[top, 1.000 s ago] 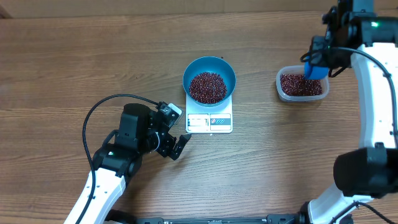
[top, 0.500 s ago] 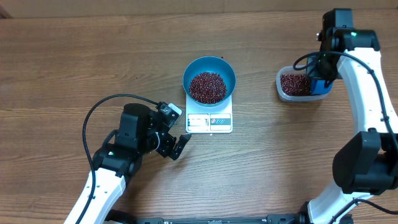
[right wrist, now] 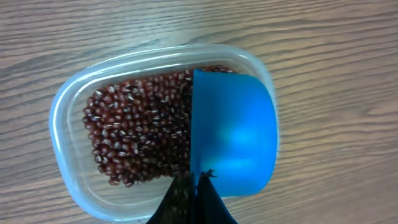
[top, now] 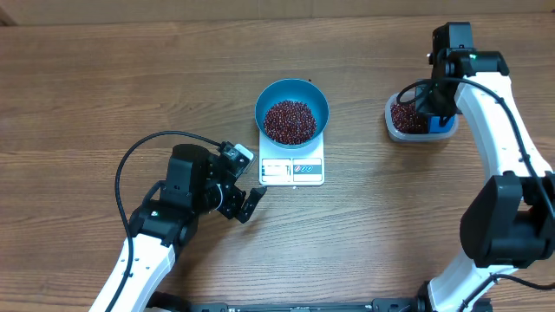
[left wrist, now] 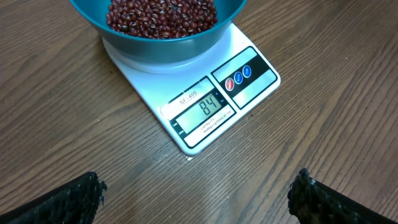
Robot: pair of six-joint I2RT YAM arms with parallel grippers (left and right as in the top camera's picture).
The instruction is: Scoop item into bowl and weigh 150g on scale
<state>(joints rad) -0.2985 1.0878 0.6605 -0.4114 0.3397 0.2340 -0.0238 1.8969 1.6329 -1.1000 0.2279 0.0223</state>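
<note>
The blue bowl (top: 292,95) stands on the white scale (top: 292,171) and holds a heap of red-brown beans (top: 290,121). In the left wrist view the scale (left wrist: 249,93) shows 84 under the bowl (left wrist: 168,51) of beans (left wrist: 161,15). My left gripper (top: 250,203) (left wrist: 199,199) hangs open above the table just in front of the scale, nothing between its fingers. My right gripper (top: 436,106) (right wrist: 198,185) is shut on a small blue scoop (right wrist: 233,127), which sits tipped on its side in the right end of the clear tub (right wrist: 65,102), against the beans (right wrist: 140,134) in it.
The clear tub (top: 392,130) of beans (top: 403,115) sits on the wood table to the right of the scale. A black cable (top: 139,152) loops beside the left arm. The right arm reaches up along the table's right edge.
The right arm has swung left and brought the blue scoop down from above the tub's far right corner into the tub. The left arm has stayed still.
</note>
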